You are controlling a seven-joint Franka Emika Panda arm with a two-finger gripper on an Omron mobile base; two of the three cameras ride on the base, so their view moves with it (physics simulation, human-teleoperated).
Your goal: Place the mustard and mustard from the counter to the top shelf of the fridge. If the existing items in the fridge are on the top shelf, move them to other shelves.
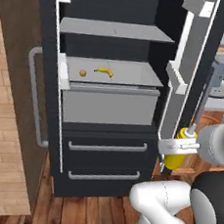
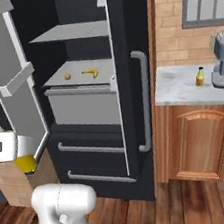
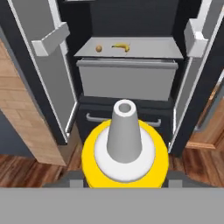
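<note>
A: Fridge (image 1: 110, 104) doors are wide open, and the landmark is that grey tray with the raised front (image 1: 110, 101). What's hard to see?

B: Plenty. In the left base view the gripper (image 1: 179, 147) sits low and right of the tray, beside the right door's bins (image 1: 179, 77), and the arm's white body covers much of the yellow squeeze bottle (image 1: 175, 158). I can see its body below the clamp and a bit of pale cap above.

A: And from the other side?

B: In the right base view only a slice of yellow (image 2: 25, 164) peeks out under the white hand, low and left of the tray, cut by the frame edge. The fingertips themselves aren't clear anywhere.

A: So is it gripping?

B: Yes, the jaws are clamped on that squeeze bottle. In the hand view it fills the foreground below the tray: round yellow shoulder (image 3: 124, 164), pale grey cone nozzle with an open hole at the tip.

A: The existing items?

B: On the flat surface just behind the tray's front: a tiny orange fruit (image 1: 82, 72) to the left, a curved banana (image 1: 104, 72) to its right, apart.

A: Top shelf?

B: The plain grey slab (image 1: 116, 30) above the tray.

A: Second bottle?

B: Far right of the tray, on the marbled counter (image 2: 181, 89): a small amber bottle with a dark cap (image 2: 199, 77), upright, next to a grey appliance (image 2: 223, 63) that's cropped.
</note>
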